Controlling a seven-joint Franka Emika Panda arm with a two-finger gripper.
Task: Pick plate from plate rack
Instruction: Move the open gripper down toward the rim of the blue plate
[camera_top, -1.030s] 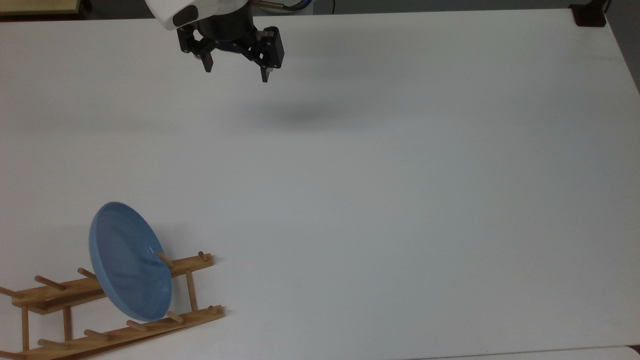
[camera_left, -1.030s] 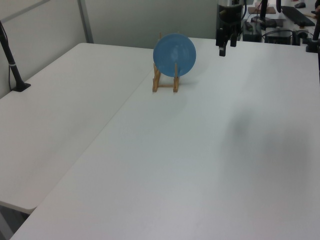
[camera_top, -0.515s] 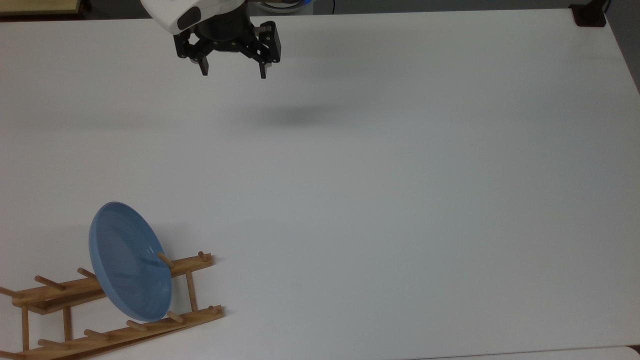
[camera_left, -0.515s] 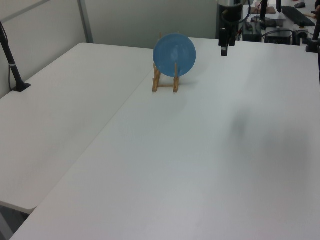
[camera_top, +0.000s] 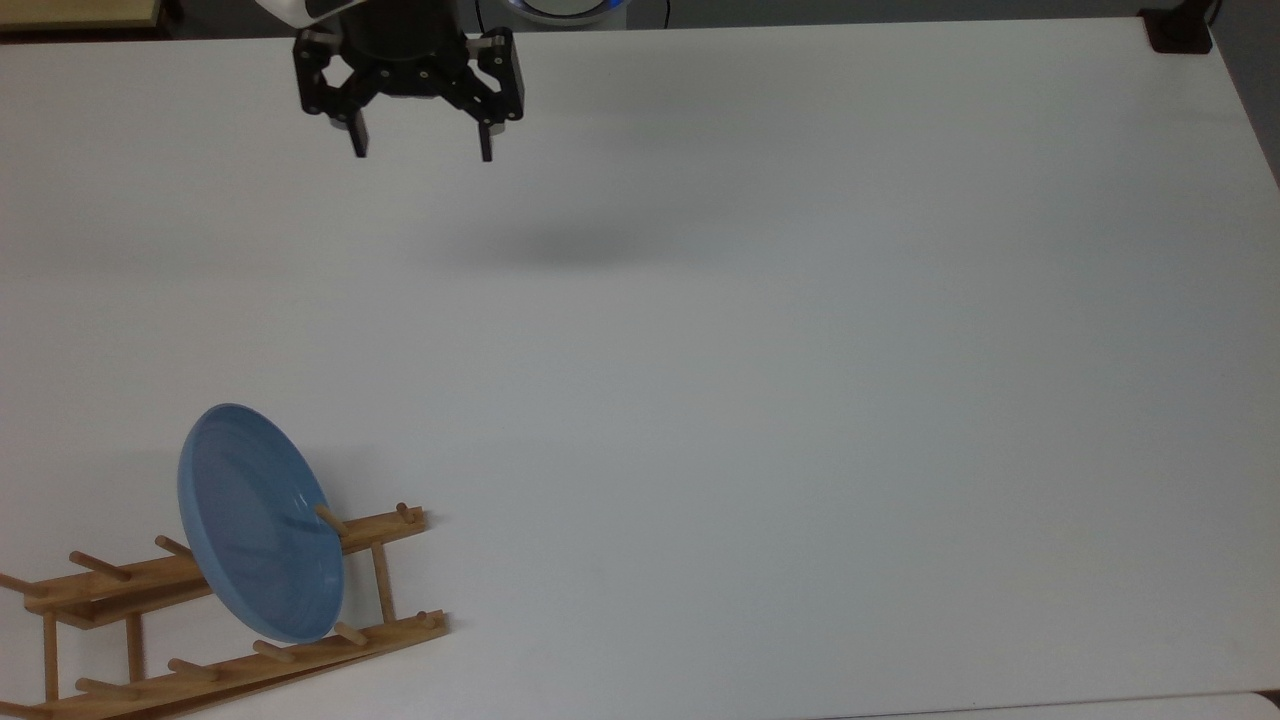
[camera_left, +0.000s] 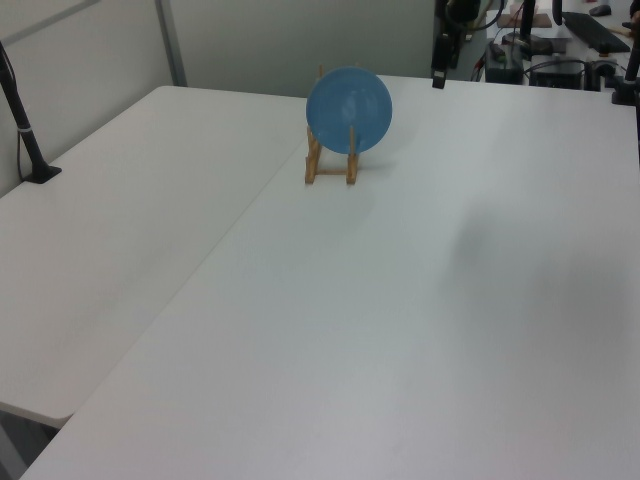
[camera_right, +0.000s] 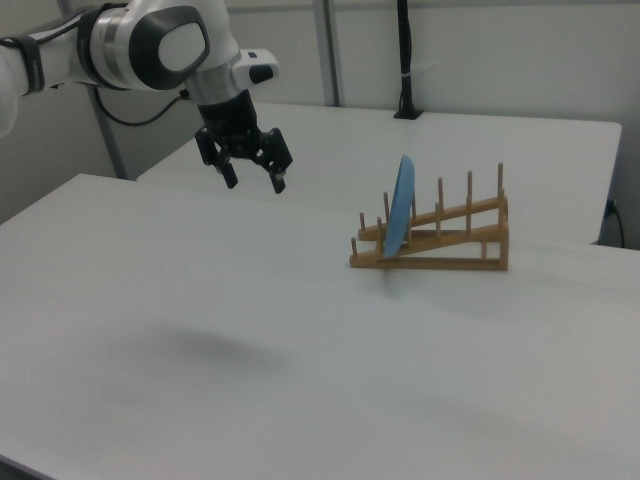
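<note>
gripper (camera_top: 421, 153) spread, empty, above worktop (camera_top: 800, 350) | plate (camera_top: 255, 525) well apart, upright in plate rack (camera_top: 385, 580) | risk: pegs snag rim, rack tips

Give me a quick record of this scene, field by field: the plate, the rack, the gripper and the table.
plate: light blue, standing on edge in the rack, leaning between pegs
rack: light wood, pegged rails, on the table near the top view's lower left corner
gripper: open, empty, in the air, far from the plate
table: white, with the gripper's shadow on it
</note>
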